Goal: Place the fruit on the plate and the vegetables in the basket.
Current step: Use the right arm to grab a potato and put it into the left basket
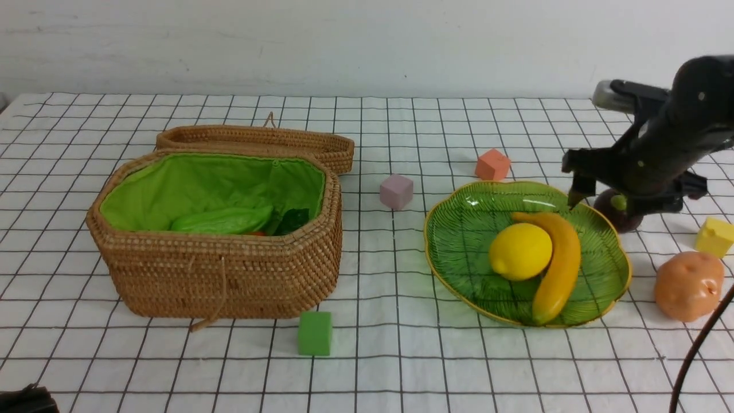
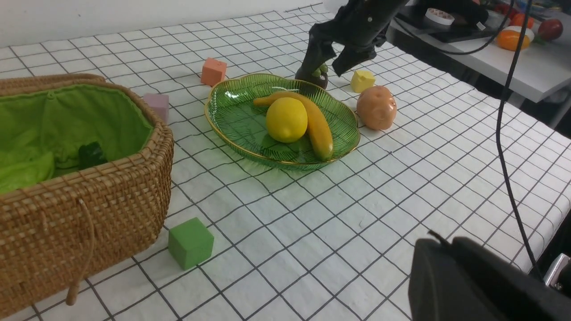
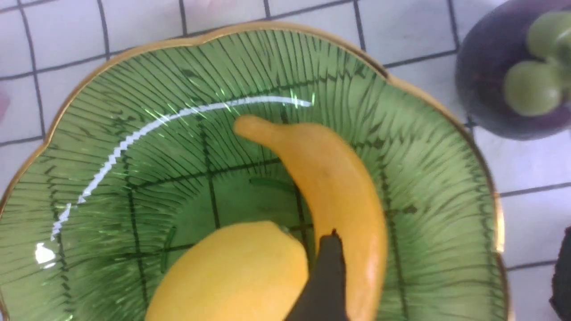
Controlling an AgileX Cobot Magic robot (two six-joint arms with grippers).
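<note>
Done: lemon (image 1: 520, 251), banana (image 1: 559, 269) on plate (image 1: 459, 241); cucumber (image 1: 223, 221) in basket (image 1: 218, 275).
Left: mangosteen (image 1: 612, 219), just behind plate's far-right rim; potato (image 1: 688, 285), right of plate, near its rim.
Right gripper (image 1: 625, 198): spread wide, empty, above plate's right side, short of mangosteen, not touching.
</note>
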